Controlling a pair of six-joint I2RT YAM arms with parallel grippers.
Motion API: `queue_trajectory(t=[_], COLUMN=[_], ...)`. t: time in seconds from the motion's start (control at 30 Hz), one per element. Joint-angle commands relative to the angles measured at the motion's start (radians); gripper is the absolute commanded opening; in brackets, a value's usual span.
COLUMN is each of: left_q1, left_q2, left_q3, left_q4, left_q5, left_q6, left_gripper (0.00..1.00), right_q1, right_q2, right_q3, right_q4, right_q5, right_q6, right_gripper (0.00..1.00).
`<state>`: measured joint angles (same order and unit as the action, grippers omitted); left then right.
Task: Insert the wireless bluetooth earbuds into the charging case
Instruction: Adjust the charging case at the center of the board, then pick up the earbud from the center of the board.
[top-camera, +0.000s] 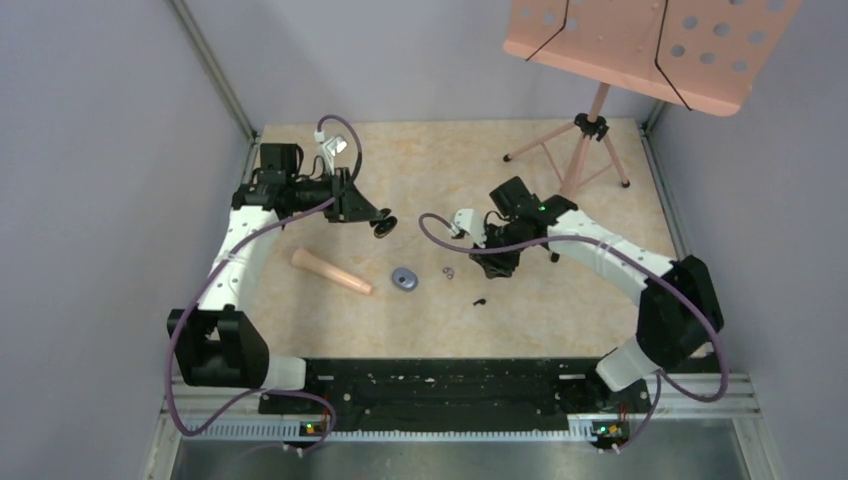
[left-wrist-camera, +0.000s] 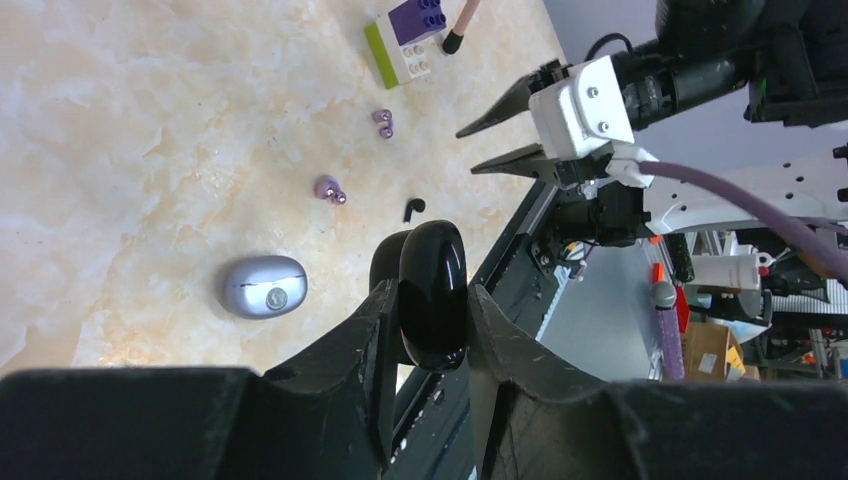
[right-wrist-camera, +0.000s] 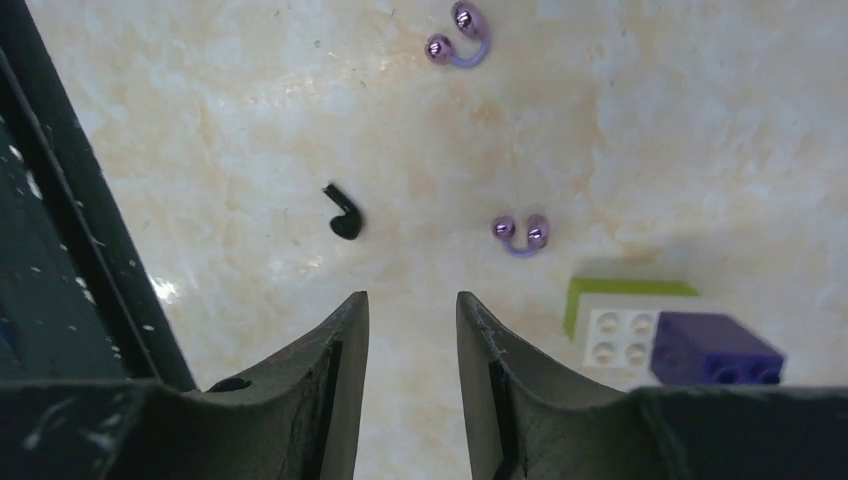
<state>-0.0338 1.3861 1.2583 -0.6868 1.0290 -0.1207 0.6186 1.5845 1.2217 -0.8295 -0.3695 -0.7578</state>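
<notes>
Left wrist view: the left gripper (left-wrist-camera: 430, 305) is clenched on a glossy black oval charging case (left-wrist-camera: 432, 255), left of centre. The right gripper (right-wrist-camera: 410, 305) hangs spread and empty over the buds, right of centre. Visible are one tiny black earbud (right-wrist-camera: 344, 215), two pale purple ring-like earbuds (right-wrist-camera: 520, 233), and one silver-lilac oval charging case (left-wrist-camera: 262, 287) lying closed. Risks: the slick rounded case could twist out of its pinch, and closing fingers could flick the bud away.

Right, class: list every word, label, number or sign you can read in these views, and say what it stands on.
No text can be read in any view.
Lilac case: small round emblem on the lid, too blurred to read.
Black case: no marking shows.
Block: any lettering on the studs is too small to tell.
</notes>
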Motion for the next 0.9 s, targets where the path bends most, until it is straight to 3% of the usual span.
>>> queue_trajectory(t=[0.0,0.13,0.3,0.7,0.87], left_q1=[0.004,0.004,0.005,0.004,0.004], left_q2=[0.014,0.014,0.009,-0.014,-0.018], left_q3=[0.037,0.045,0.04,0.011,0.004], left_q4=[0.056,0.06,0.058,0.072,0.072], left_q5=[0.02,0.016,0.013,0.008,0.009], left_q6=[-0.036,-0.043,-0.044,-0.044,-0.039], left_gripper=[0.0,0.0,0.0,0.0,0.0], right_q1=[-0.012,-0.011,-0.012,-0.01,-0.01], right_q2=[-0.128,-0.204,-0.103,0.002,-0.027], right_q3=[-0.17,-0.3,-0.296,-0.297,-0.301], right_q4=[0.186,0.326,0.323,0.406,0.379], right_q5=[-0.04,-0.01,0.023,-0.029,-0.099], right_q6=[0.371,0.58,0.667,0.575,0.427], right_gripper=[0.37,0.36,0.33,0.29,0.34])
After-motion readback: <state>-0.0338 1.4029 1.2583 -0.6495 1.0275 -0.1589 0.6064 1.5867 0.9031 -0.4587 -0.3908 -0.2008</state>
